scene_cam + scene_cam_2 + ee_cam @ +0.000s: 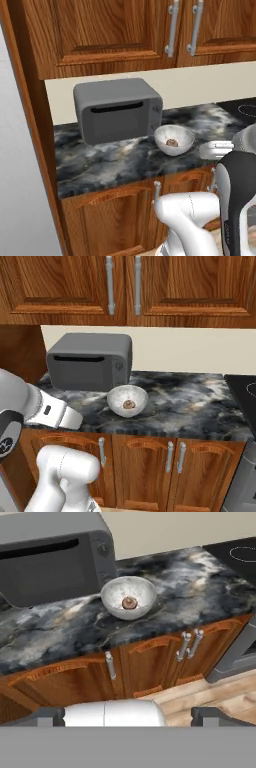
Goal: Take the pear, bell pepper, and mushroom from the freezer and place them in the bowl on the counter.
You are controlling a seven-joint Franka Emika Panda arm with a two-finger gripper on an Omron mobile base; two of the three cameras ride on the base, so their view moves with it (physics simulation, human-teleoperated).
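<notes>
On the dark marbled stone tabletop point(200, 582), the round speckled white-grey bowl point(128, 596) with a small brown mushroom point(129, 603) inside sits ahead of the gripper point(128, 714) — jaws apart, empty — pulled back, seemingly free to fetch another item.

No legible text, label, brand or number anywhere; a small mark on the arm's dark joint is too blurred to read.

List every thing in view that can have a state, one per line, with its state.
bowl: upright on the counter, one small brown round item inside.
brown item: resting at the bowl's bottom.
microwave: door shut.
upper cabinets: doors shut.
lower cabinets: doors shut.
gripper: open, holding nothing.
</notes>
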